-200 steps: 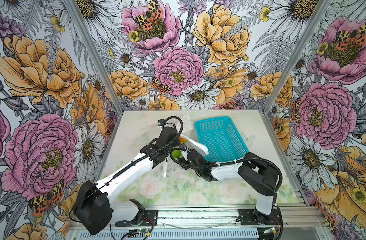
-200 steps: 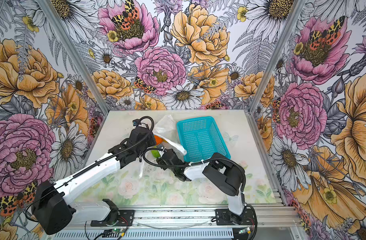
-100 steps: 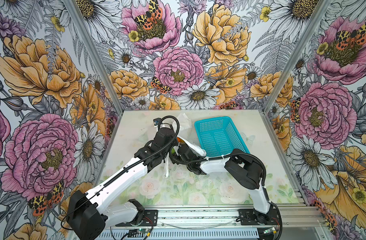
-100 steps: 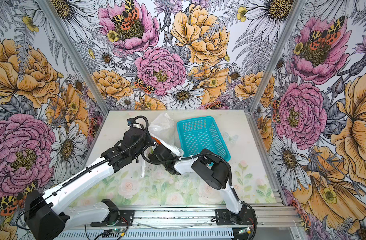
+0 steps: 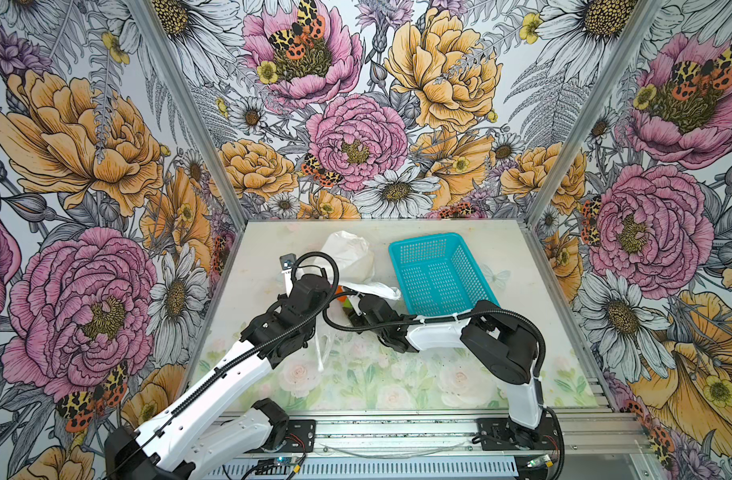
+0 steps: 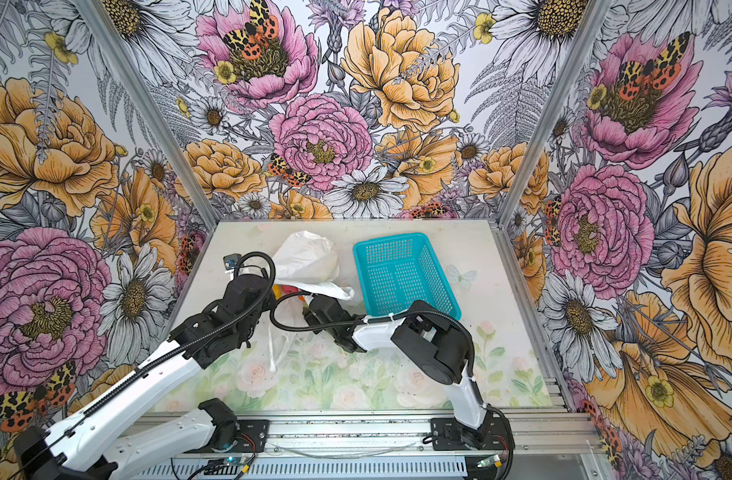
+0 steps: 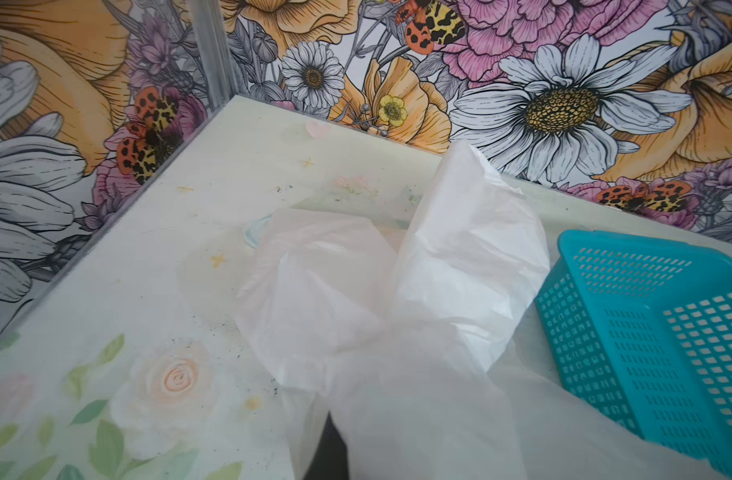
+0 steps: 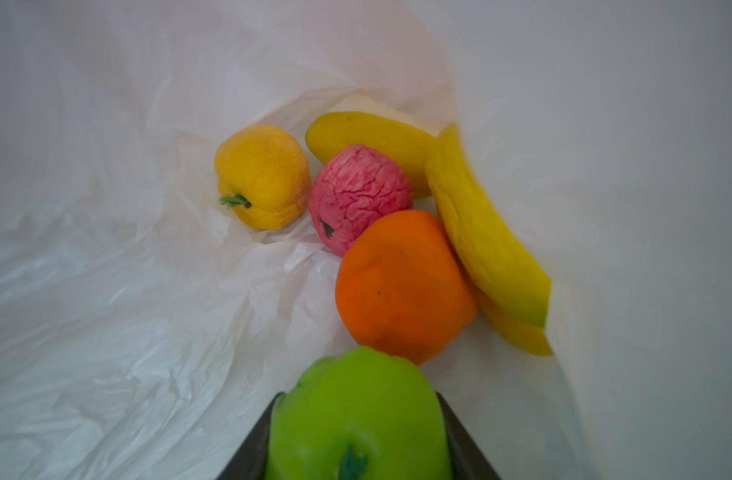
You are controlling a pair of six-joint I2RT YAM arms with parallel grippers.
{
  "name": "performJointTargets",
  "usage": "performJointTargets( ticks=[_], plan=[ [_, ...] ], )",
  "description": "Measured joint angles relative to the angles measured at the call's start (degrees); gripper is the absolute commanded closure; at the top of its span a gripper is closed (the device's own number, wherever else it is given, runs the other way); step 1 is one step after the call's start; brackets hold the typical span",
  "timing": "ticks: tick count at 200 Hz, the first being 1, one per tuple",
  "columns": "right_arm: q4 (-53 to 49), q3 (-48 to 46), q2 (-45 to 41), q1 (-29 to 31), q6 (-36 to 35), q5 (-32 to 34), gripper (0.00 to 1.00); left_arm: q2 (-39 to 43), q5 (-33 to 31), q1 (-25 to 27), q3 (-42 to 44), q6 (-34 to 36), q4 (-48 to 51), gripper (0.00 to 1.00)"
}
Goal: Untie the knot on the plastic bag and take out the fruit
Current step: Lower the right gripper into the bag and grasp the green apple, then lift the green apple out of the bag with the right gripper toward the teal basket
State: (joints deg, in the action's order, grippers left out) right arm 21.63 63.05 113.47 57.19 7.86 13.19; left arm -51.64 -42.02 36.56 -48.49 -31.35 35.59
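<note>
Here, on the left in both top views, the left gripper (image 5: 323,291) is clamped tight on the near edge of the plastic bag (image 5: 347,253). The left wrist view shows the film gathered down onto it, hiding its fingers. A loose strip (image 5: 320,353) of the bag hangs from there toward the table (image 5: 522,282). The bag's puffed body lies toward the back wall, with its mouth facing forward. Just to the right, the right gripper (image 5: 352,309) is inside that mouth, under a raised lip of film. In the right wrist view its dark fingers (image 8: 252,453) press both sides of a green apple (image 8: 356,407), gripped between them at a middling width. Deeper in the bag lies more fruit (image 8: 372,137): an orange (image 8: 401,286) just beyond the apple, a pink-red ball (image 8: 356,195), a yellow stemmed one (image 8: 260,176) and yellow oblong pieces (image 8: 480,232). Farthest right, the teal basket (image 5: 424,239) stands just beside the bag.
</note>
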Motion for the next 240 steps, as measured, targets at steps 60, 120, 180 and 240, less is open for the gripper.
performJointTargets(
  ticks=[60, 120, 180, 240],
  plan=[
    [7.6, -6.5, -6.0, 4.3, -3.2, -7.4, 0.69, 6.1, 6.2, -8.9, 15.5, 5.4, -6.6, 1.0],
    [9.3, -9.2, -11.6, 5.1, -5.0, -11.8, 0.72, 6.4, 16.3, -9.2, 4.9, 2.8, -5.5, 1.0],
    [14.7, -17.8, -23.9, 5.2, -5.5, -17.6, 0.78, 3.9, 25.2, -11.8, -0.4, -2.3, -8.9, 1.0],
    [15.2, -24.2, -36.8, 5.2, -7.3, -20.2, 0.83, 3.1, 25.3, -4.9, 9.0, 2.4, -16.7, 1.0]
  ],
)
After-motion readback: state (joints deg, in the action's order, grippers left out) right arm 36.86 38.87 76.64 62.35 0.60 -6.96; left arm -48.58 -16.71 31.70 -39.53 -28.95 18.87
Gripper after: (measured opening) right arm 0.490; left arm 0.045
